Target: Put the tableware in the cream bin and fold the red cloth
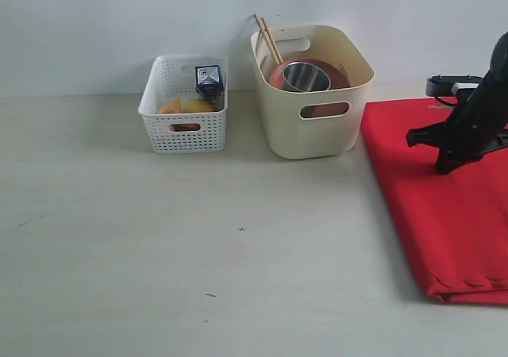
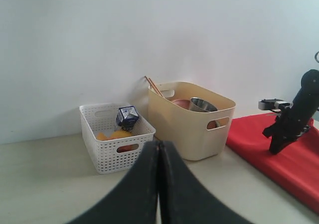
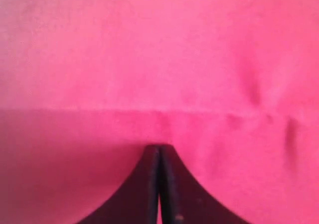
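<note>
The cream bin (image 1: 349, 119) stands at the back against the wall. It holds the steel cup (image 1: 305, 75), a brown plate (image 1: 335, 70) and two chopsticks (image 1: 267, 40) leaning out of its far left corner; other tableware is hidden. The red cloth (image 1: 444, 214) lies flat to the right of the bin, with a doubled edge at its near end. My right gripper (image 1: 441, 169) is shut, its tip down on the cloth (image 3: 159, 59) with a crease line just ahead of it. My left gripper (image 2: 159, 143) is shut and empty over the table, out of the exterior view.
A white perforated basket (image 1: 184, 135) left of the bin holds a blue-white milk carton (image 1: 209, 81) and yellow and orange food. The pale table (image 1: 198, 254) runs wide in front of both containers. The white wall stands close behind them.
</note>
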Robot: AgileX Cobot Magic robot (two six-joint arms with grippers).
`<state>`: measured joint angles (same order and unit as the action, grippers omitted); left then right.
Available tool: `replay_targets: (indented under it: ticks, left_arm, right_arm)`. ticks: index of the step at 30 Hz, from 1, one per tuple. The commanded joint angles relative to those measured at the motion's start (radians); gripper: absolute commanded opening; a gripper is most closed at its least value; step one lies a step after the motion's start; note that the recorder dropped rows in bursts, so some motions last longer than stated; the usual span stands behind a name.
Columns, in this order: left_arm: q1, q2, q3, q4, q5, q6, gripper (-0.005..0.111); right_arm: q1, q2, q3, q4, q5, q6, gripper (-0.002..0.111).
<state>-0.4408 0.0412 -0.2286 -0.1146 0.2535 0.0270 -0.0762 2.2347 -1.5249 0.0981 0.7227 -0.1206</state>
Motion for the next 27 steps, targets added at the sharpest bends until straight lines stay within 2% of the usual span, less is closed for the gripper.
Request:
replay_targets:
  ticks: [1,8,17,21,27]
  left_arm:
    - [0.001,-0.003,0.004,0.000,-0.009,0.000,0.000]
    - [0.001,-0.003,0.004,0.000,-0.009,0.000,0.000]
    - [0.001,-0.003,0.004,0.000,-0.009,-0.002,0.000]
    - [0.001,-0.003,0.004,0.000,-0.009,-0.002,0.000]
    - [0.001,-0.003,0.004,0.000,-0.009,-0.002,0.000]
  right_arm:
    - [0.004,0.088,-0.075,0.002,-0.007,-0.014,0.000]
    - [0.037,0.154,-0.215,0.093,0.026,-0.172,0.000]
    - [0.123,0.214,-0.341,0.099,0.045,-0.255,0.000]
    - [0.107,0.197,-0.344,0.076,0.044,-0.164,0.000]
    - [0.026,0.139,-0.344,0.071,0.097,-0.087,0.000]
